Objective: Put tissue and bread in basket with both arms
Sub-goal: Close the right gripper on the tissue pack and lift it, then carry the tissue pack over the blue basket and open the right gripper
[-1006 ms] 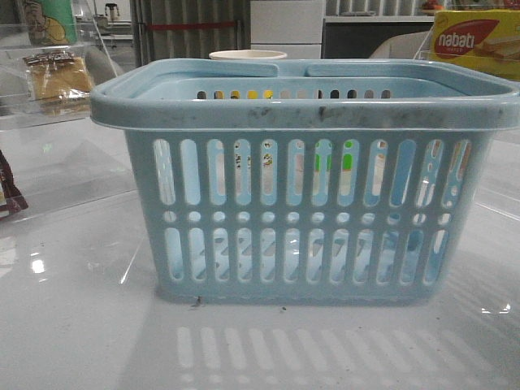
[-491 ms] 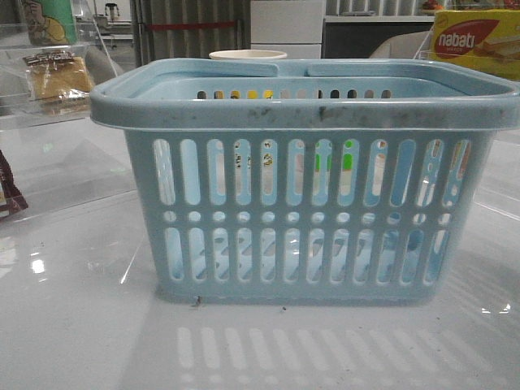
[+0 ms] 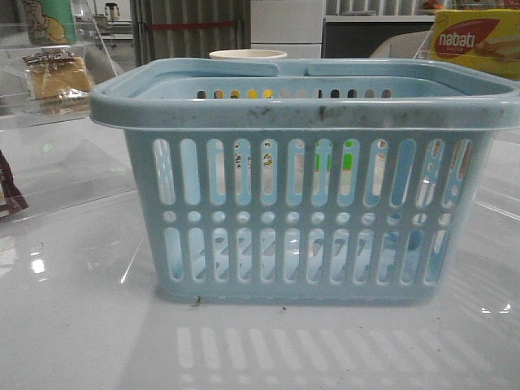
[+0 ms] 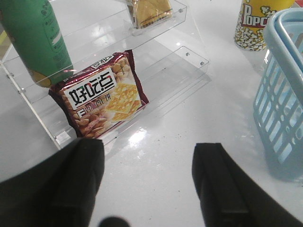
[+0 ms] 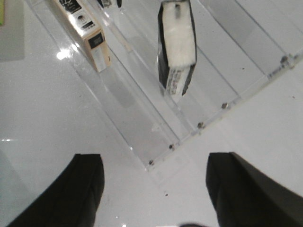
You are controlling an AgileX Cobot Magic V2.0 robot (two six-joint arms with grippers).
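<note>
Both grippers hang spread and empty as I watch: tissue (image 5: 176,45) stands on edge on the clear shelf ahead of my right gripper (image 5: 154,187), bread (image 4: 150,10) farther beyond my left gripper (image 4: 149,182).

The basket (image 3: 305,183) is open at the top, its handles laid flat on the rim. Bare table (image 3: 81,325) is seen near and left of it. The bread (image 3: 57,77) is enclosed by a clear shelf (image 4: 156,61), the tissue (image 5: 176,45) by clear rails (image 5: 142,123).
</note>
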